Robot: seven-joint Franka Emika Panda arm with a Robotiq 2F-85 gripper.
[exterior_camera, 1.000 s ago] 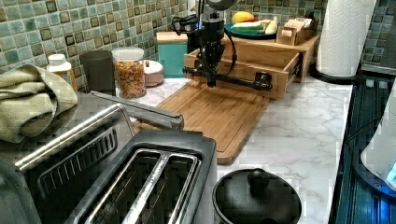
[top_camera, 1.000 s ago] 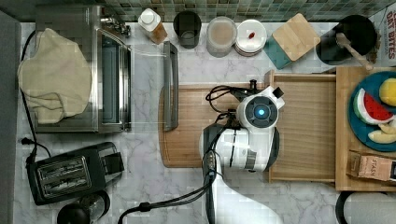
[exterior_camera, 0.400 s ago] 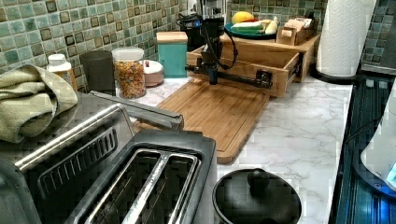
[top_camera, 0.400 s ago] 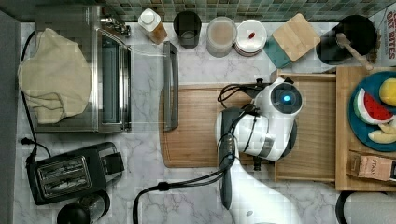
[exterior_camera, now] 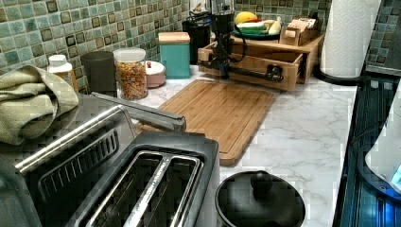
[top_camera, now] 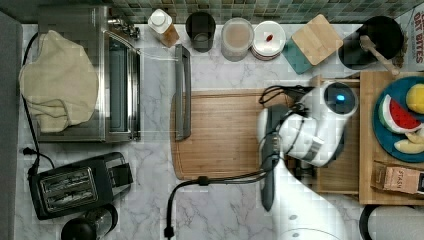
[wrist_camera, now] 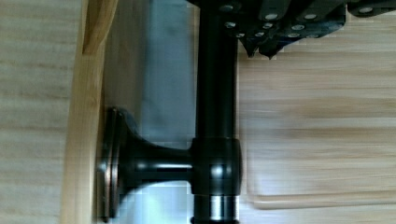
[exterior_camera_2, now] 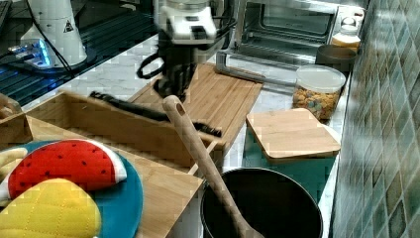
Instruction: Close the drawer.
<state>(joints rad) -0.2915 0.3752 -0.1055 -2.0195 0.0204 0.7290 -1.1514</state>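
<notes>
- Your hand point(exterior_camera: 223, 71) sits low against the black metal bar handle point(exterior_camera: 250, 74) on the front of the shallow light-brown wooden drawer point(exterior_camera: 265, 57); the wrist view puts its dark underside right at the bar point(wrist_camera: 215, 84), but you cannot tell from any view whether the fingers are spread or pinched on it.
- The drawer stands partly pulled out of the light wooden shelf unit point(top_camera: 367, 140) at the top view's right, its front wall lying near the right edge of the flat bamboo cutting board point(top_camera: 220, 132). In the right view its open inside point(exterior_camera_2: 94, 119) shows, so the closing is under way but not finished.
- The step in hand reads as the push itself: contact at the handle, drawer part-way home.
- Your next move calls for a straight, level push along the drawer's run toward the shelf unit, keeping the force centred on the handle so the box does not skew and bind.
- Mind the arm's black cable point(top_camera: 280, 92) looping near the drawer's opening; it could catch as the gap narrows.
- Above, the blue plate of toy fruit point(top_camera: 400, 120) rests on the shelf top, and the marble worktop point(top_camera: 225, 210) carries the silver toaster oven point(top_camera: 85, 75) well apart, out of your way.
</notes>
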